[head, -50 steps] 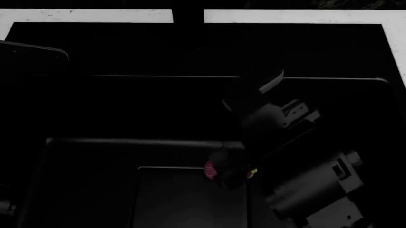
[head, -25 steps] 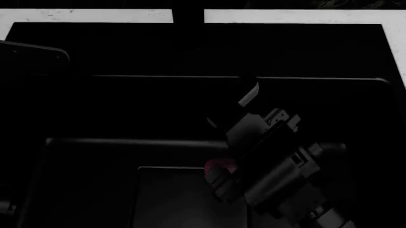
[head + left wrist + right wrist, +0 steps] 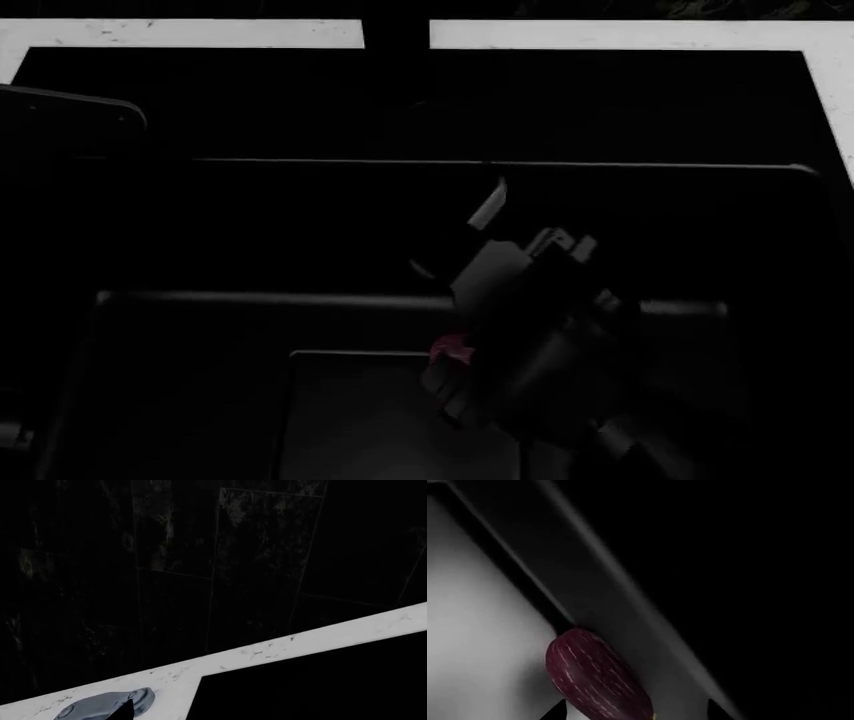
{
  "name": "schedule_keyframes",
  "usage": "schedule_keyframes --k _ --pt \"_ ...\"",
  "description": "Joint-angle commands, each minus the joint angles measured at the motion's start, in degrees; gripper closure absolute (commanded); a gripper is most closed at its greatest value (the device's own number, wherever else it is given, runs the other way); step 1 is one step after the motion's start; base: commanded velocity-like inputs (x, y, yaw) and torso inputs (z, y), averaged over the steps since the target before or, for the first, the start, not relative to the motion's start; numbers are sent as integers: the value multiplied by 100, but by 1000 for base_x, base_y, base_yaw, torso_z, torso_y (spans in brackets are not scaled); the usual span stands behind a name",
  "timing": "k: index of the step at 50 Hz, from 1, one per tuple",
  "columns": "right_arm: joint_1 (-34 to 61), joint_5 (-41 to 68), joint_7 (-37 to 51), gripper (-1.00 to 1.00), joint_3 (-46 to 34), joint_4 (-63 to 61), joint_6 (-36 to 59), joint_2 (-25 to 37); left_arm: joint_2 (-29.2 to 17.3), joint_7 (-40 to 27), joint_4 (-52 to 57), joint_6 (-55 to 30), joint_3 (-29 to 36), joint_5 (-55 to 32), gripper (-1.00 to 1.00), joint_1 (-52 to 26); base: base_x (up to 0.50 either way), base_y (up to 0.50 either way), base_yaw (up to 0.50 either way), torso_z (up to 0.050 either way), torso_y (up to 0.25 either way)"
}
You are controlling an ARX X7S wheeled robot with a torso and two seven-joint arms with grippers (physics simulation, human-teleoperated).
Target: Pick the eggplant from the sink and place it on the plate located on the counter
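While the sink stays very dark, these lines tell what shows.

What changed: the right arm has slid down and toward the left side of the sink (image 3: 267, 120) over the last second. The right pincer (image 3: 454, 385) now sits right over the eggplant (image 3: 451, 349), which peeks out as just a small pink spot in the head view.

What that means: the arm looks to be closing in for the grab. The lift has not started.

Eggplant place: low in the sink, lying against a raised step on the sink floor. In the right wrist view the eggplant (image 3: 597, 677) is close up, between two dark finger tips at the picture's edge.

Right pincer state: its tips sit apart on either side of the eggplant, so it looks wide and not yet squeezing.

Left pincer state: only one dark tip shows in the left wrist view, so it cannot be told if it is wide or narrow.

Bench: a white strip of bench (image 3: 280, 647) runs beside the sink, with a round grey fitting (image 3: 100, 707) on it.

Edges: the step touches the eggplant on one side, so a finger has little room there.

Open room: the flat grey sink floor on the eggplant's other side is free.

Plate: not seen in any picture.
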Motion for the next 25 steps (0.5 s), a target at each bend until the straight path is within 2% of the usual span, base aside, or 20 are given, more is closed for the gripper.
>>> schedule_keyframes --k 1,12,25 --pt "108 -166 -282 -100 -181 958 -725 -343 12 153 -285 228 -80 -180 -100 -1 0 0 0 0 0" --pt "49 -114 -396 -100 -202 1130 -855 -413 -9 136 -210 191 -62 -197 -100 28 1 0 0 0 -1" --pt "56 -58 -596 -100 -178 2149 -1489 -743 -33 115 -122 129 -40 -213 -100 58 0 0 0 0 0"
